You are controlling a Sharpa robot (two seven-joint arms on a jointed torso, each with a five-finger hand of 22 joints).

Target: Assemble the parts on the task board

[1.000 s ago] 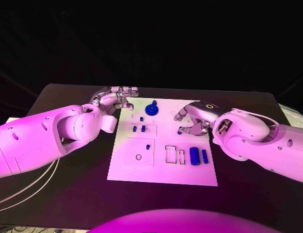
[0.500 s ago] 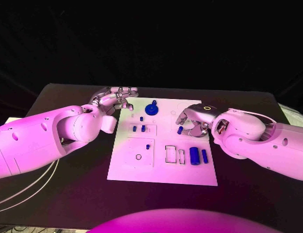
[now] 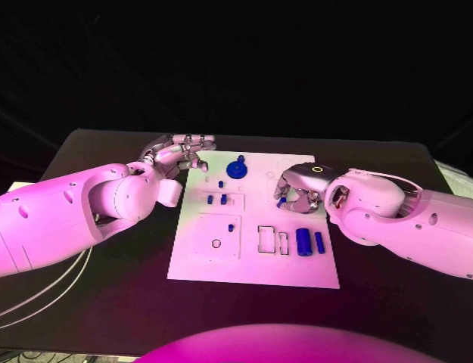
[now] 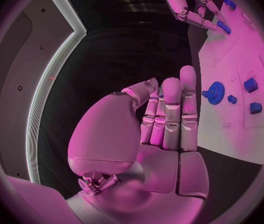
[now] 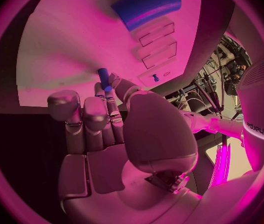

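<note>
The right hand (image 3: 302, 190) pinches a small blue peg (image 5: 104, 78) above the task board (image 3: 247, 261), seemingly for insertion; the left hand (image 3: 178, 155) waits empty, fingers loosely extended.

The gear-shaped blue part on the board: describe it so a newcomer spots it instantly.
Start at the white task board mid-table and go to its far edge, just right of the left hand. The blue gear sits there, the only round toothed piece; its neighbours are small pegs.

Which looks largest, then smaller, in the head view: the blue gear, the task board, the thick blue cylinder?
1. task board
2. thick blue cylinder
3. blue gear
The gear and cylinder look close in size, so their order is unsure.
</note>
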